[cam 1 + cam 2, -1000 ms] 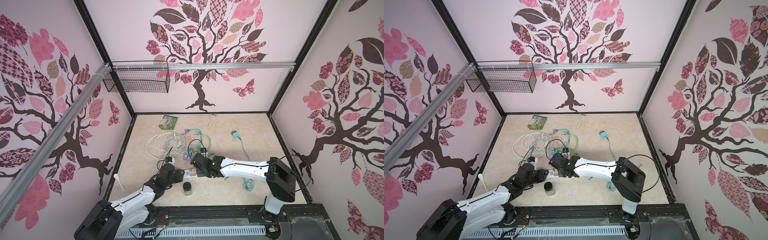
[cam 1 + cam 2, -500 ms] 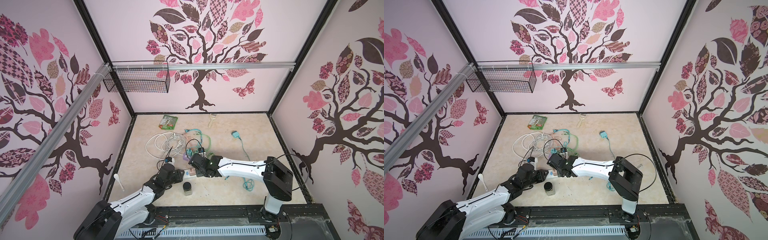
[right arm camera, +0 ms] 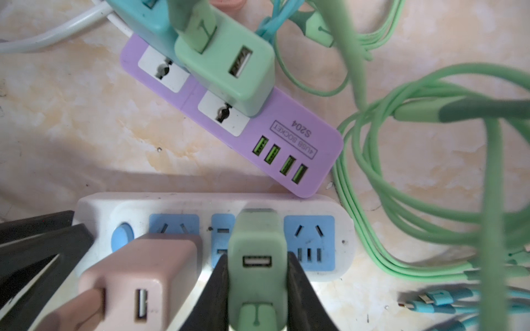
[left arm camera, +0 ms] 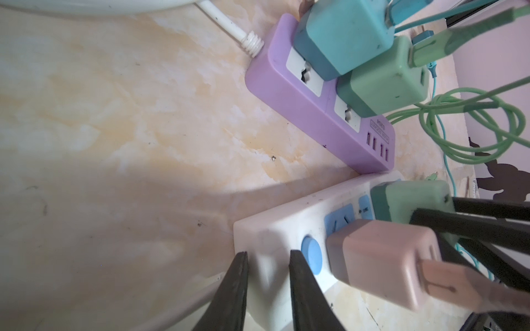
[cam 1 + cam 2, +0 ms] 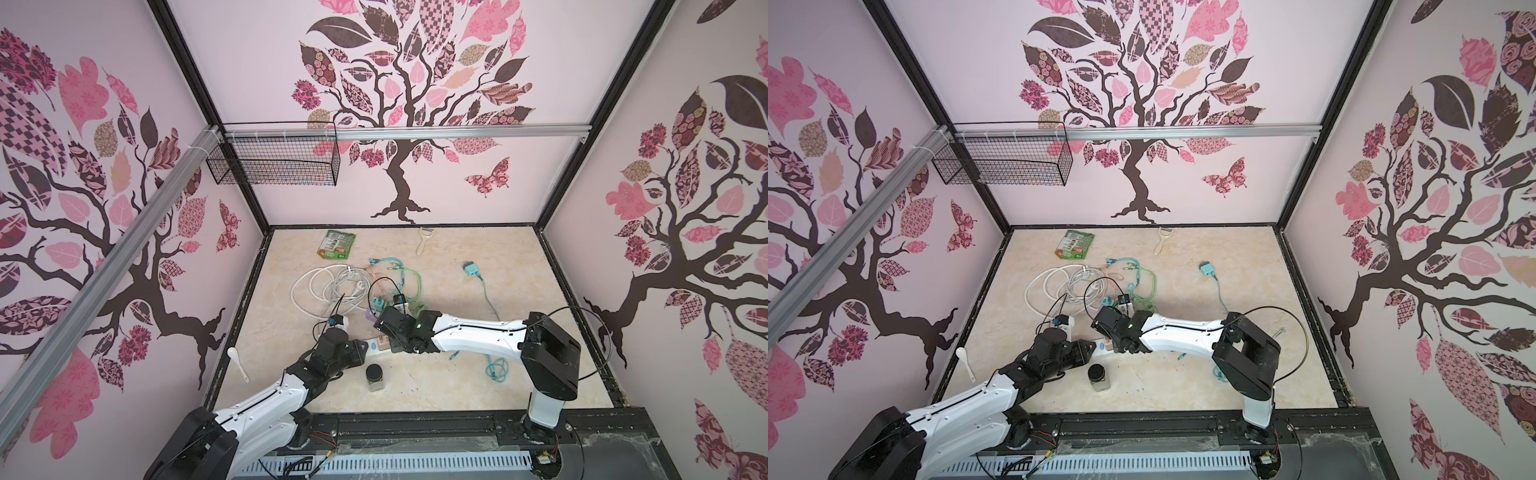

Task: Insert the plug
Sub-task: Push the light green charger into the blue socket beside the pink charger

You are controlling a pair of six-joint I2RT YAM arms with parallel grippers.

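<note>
Right wrist view: right gripper (image 3: 258, 265) clamps green plug (image 3: 256, 238) at white power strip (image 3: 200, 203); left gripper (image 4: 268, 258) pinches its end; marbled beige tabletop (image 5: 457, 270), pink tree-patterned walls (image 5: 291, 208).

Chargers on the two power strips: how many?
4. Purple strip: blue charger, green charger. White strip: pink charger, and a second green charger in the right pincer. More may be hidden.

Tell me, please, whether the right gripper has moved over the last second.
Yes. In both top views the right gripper, shut on the green plug, has shifted slightly left, judged against the black-lidded jar, which has stayed put.
</note>
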